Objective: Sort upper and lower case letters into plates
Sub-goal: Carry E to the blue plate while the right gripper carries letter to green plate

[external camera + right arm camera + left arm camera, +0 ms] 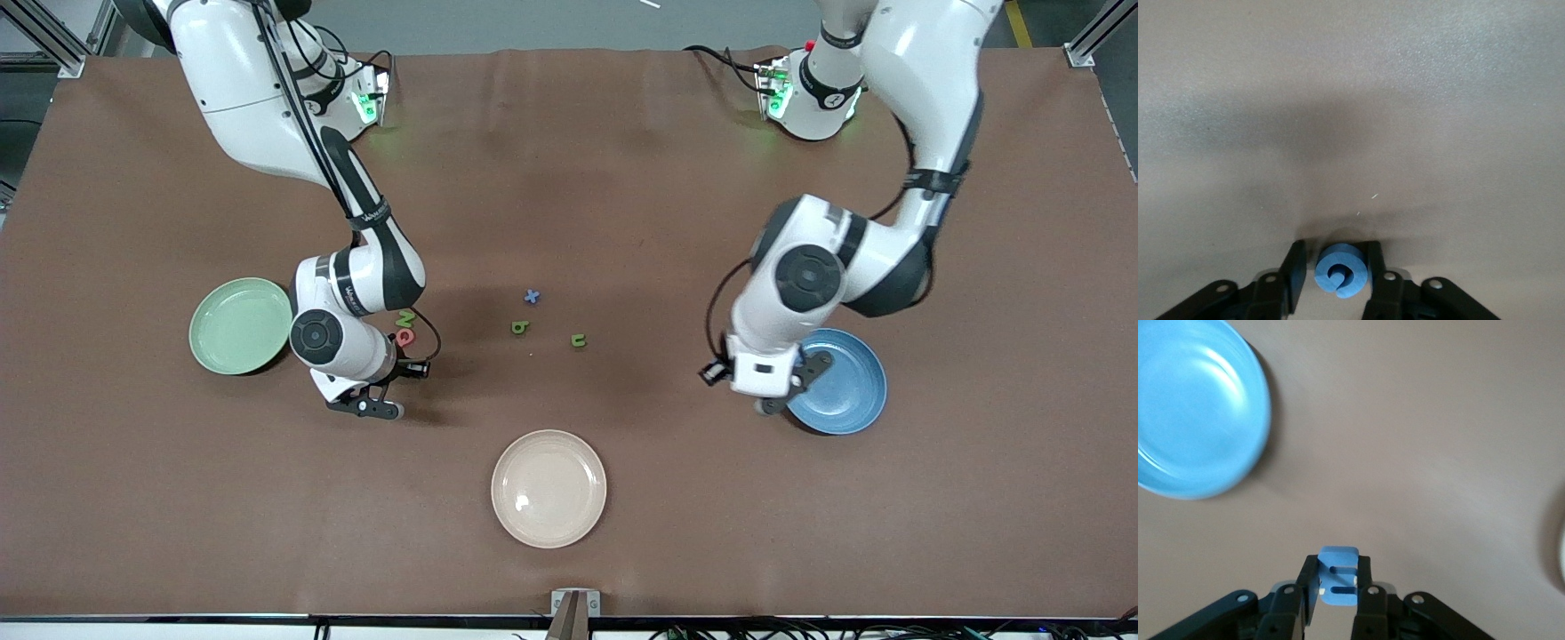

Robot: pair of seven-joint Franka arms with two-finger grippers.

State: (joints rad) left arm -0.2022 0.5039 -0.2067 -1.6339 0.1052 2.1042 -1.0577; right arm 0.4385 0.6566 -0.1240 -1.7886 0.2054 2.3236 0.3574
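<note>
Mint green plate (240, 325) sits toward the right arm's end of the table, blue plate (843, 380) toward the left arm's end. Between them, mid-table, lie a blue x (532, 296), a green b (520, 328) and a green u (579, 340). Right gripper (1333, 270), down beside the green plate, is closing on a round blue letter (1341, 270). Left gripper (1337, 583), at the blue plate's rim, pinches a pale blue letter (1338, 584). A cream plate (548, 488) rests near the front camera's table edge.

A robotics lab: brown-covered table (569, 178) framed by aluminium rails (53, 40); loose cables (889, 631) trail along its edge.
</note>
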